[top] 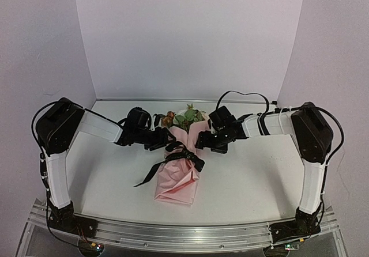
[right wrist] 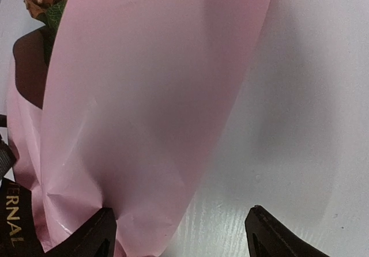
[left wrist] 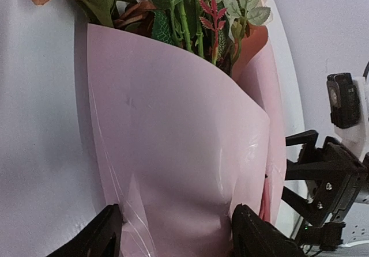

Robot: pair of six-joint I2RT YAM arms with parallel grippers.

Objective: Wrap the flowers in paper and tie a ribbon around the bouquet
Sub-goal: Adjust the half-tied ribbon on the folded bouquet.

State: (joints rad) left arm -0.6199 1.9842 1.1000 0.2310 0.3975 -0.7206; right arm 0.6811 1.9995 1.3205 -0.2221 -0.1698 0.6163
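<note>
Left gripper (left wrist: 176, 211), jaws spread wide, straddles the pink paper (left wrist: 173, 124) of the bouquet (top: 177, 173); contact with the paper cannot be judged. Right gripper (right wrist: 181, 211), jaws likewise wide, holds nothing: 1 finger (right wrist: 92, 237) sits over the bouquet's paper, the other over bare table (top: 253, 176) beside it. Both grippers flank the bouquet just flower-ward of its black ribbon (top: 189, 156). The bouquet lies flat on the table, flowers (top: 184, 118) at its far end, 1 ribbon tail trailing from its left side.
</note>
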